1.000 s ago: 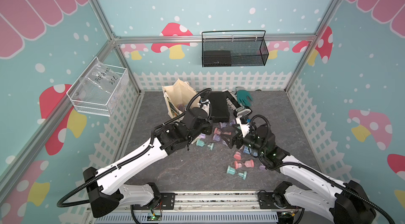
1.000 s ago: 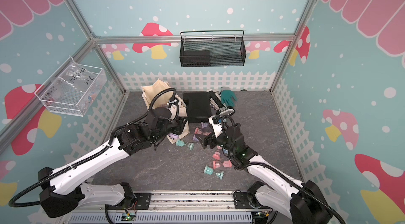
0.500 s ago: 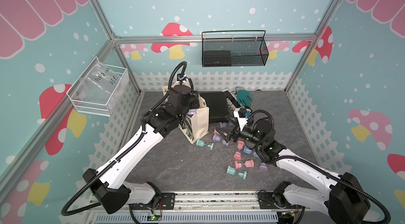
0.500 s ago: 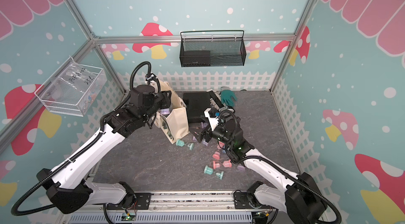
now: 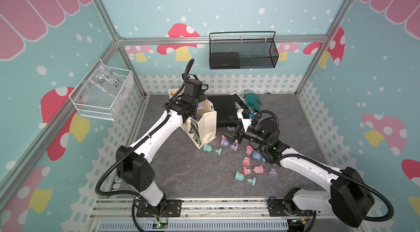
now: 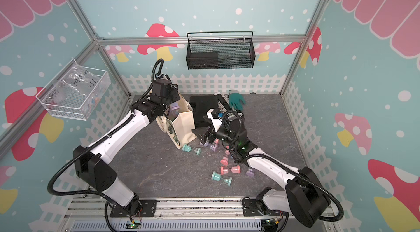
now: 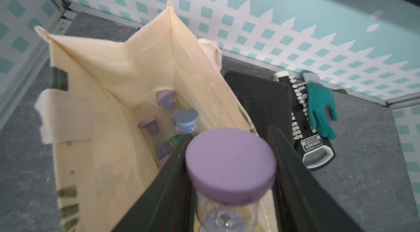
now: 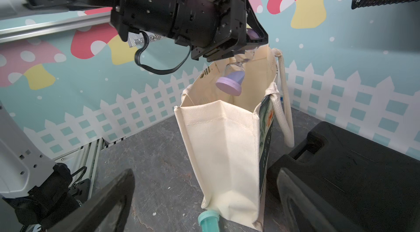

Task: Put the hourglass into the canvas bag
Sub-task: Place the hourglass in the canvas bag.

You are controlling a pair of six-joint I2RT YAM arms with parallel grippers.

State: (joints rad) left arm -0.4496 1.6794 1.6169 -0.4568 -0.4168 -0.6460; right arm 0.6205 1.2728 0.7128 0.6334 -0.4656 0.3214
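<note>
While the purple-capped hourglass [image 8: 229, 82] hangs tilted over the open mouth of the canvas bag [image 8: 218, 146], the left gripper [image 7: 229, 136] is closed tight on its upper end, the lower cap and glass waist hanging free beneath the fingers. Inside the bag, the left wrist view shows a blue-capped hourglass [image 7: 185, 120] and a lilac hourglass [image 7: 150, 126] lying on the bottom. In both top views the bag stands upright just left of centre, with a flat black case [image 5: 223, 110] just to its right and a green glove [image 5: 253, 101] beyond that, toward the white fence. The right gripper [image 5: 231, 127], jaws spread wide and holding nothing, is held high beside the bag's right face, near a teal hourglass [image 5: 212, 149] and a pink hourglass [image 5: 252, 169] among others scattered on the grey floor at lower right.
</note>
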